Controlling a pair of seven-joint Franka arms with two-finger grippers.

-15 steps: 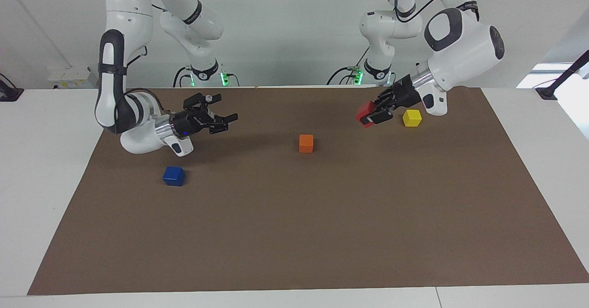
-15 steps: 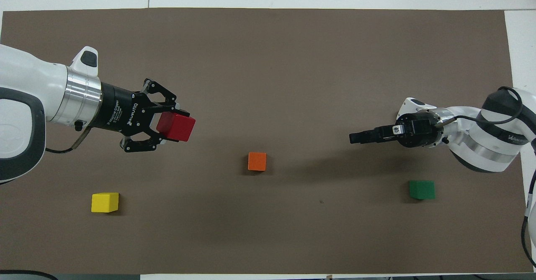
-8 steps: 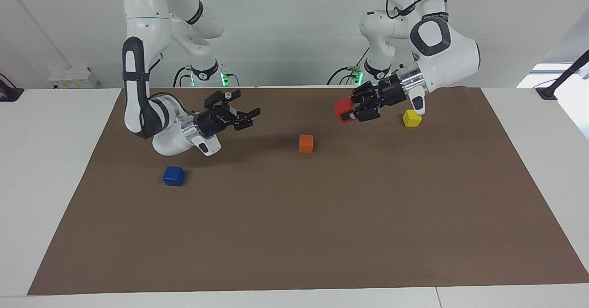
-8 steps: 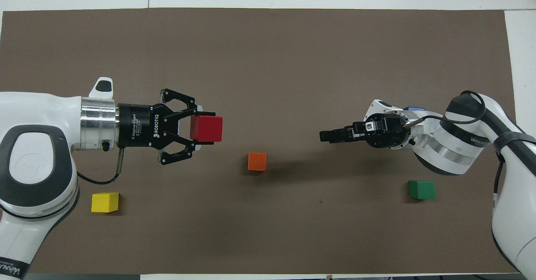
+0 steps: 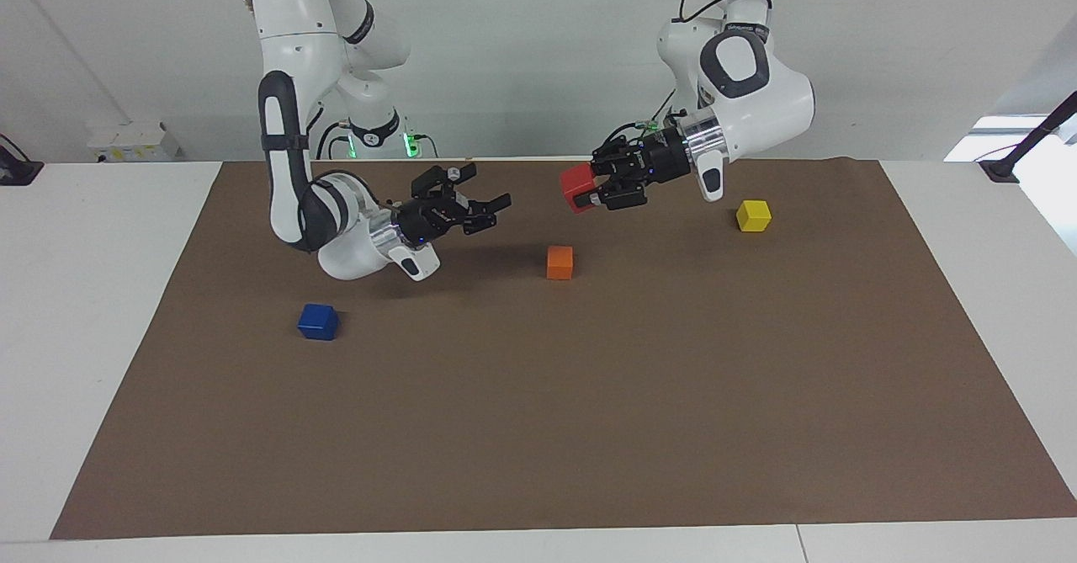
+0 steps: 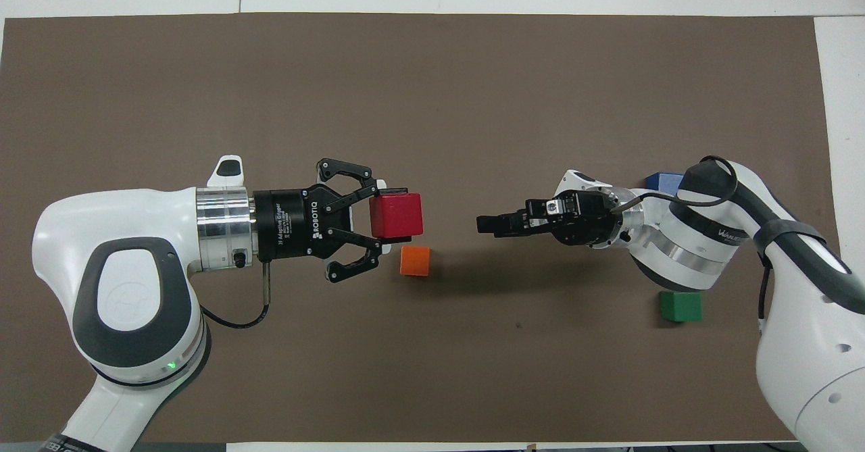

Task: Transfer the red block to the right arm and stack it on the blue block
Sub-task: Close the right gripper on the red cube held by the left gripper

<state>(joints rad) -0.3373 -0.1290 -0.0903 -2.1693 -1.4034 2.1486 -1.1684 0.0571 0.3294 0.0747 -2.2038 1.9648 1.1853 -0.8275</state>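
Both arms have closed toward the middle of the table since the earlier frames. The left gripper [image 6: 392, 217] now hangs at centre frame in the overhead view, pinching the red block [image 6: 397, 214] between its fingertips; a second ago it was over the left part of that view. The right gripper [image 5: 484, 207] has advanced from the left of the facing view and now sits left of centre, fingers spread, pointed at the red block with a clear gap between them. The blue block [image 5: 318, 321] rests on the brown mat [image 5: 589, 428] at lower left of the facing view, apart from both grippers.

Risks noted:
- The red block projects past the left fingertips. If the right gripper closes off-centre, the block may twist or slip out.
- If the left gripper lets go before the right one is firm, the block falls, probably near the orange block [image 6: 415, 261] just below it in the overhead view.
- The two grippers face each other head-on; any overshoot brings finger against finger.
- The right arm's forearm overlaps the blue block in the overhead view, so a careless swing could disturb it.

Legible writing: "ROBOTIQ" on the left gripper body, with smaller print beside it that I read as "2F Adaptive Gripper". Lettering on the right arm's link cannot be read in full.
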